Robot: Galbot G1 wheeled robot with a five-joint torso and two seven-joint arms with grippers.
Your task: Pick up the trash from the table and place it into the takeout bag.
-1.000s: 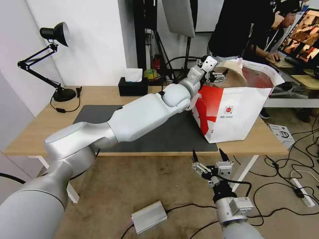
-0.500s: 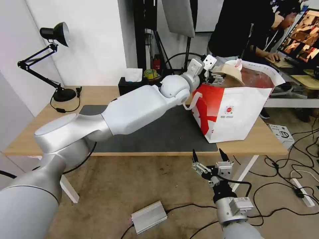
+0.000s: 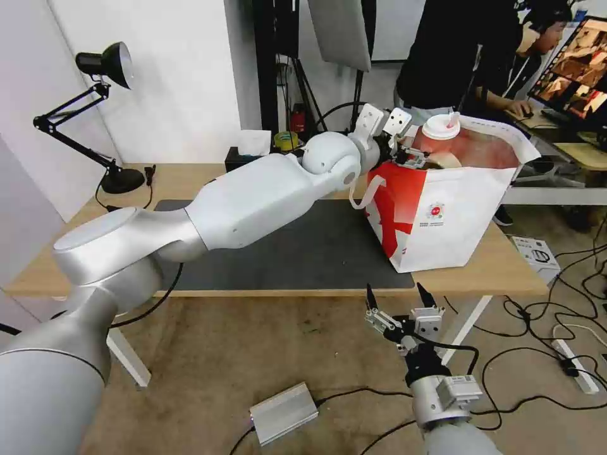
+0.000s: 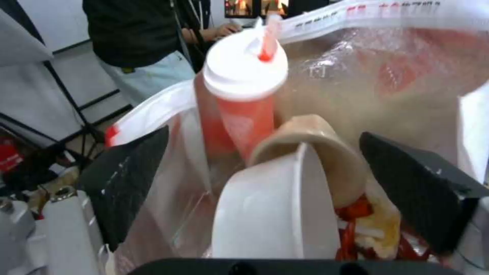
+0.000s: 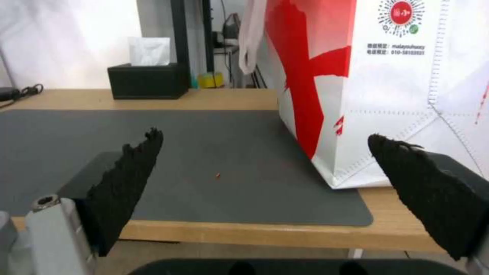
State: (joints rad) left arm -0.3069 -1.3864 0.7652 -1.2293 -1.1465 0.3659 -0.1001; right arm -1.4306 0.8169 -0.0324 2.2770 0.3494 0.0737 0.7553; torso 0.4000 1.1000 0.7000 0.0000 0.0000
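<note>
Left gripper [image 4: 265, 179] jaws spread wide, nothing between them, hanging over the mouth of the bag [image 3: 442, 215]. Black textured pads [image 4: 127, 183] sit either side of the contents. Straight below: white bowl [image 4: 270, 217], smooth glossy plastic, tipped on edge, with red and yellow scraps [image 4: 366, 225] beside it. Beige bowl [image 4: 326, 152], matte pulp, leans tilted against the white bowl's rim. Cup [image 4: 239, 103] stands upright behind them at the bag's far wall, red paper with a domed white lid and a straw; its lid [image 3: 441, 126] pokes above the bag rim in the head view. Bag lining is crinkled clear plastic tinted red; bottom of the bag is hidden by the bowls, can't tell what they rest on.

Bag is boxy, white with a red panel and round logo [image 5: 402, 11], one loop handle [image 3: 370, 189] drooping off its left side. It stands on the right end of the grey mat [image 5: 229, 160] on the wood table [image 3: 82, 246]. Small red crumb [image 5: 218, 175] on the mat.

Right gripper [image 3: 401, 302] sits low in front of the table edge, serrated black jaws wide apart, holding nothing.

Black tissue box [image 5: 148, 80] at the table's back edge, partly behind the left arm [image 3: 253, 202] in the head view. Desk lamp [image 3: 101, 69] far left. Floor has a silver box [image 3: 283, 412] and loose cables
</note>
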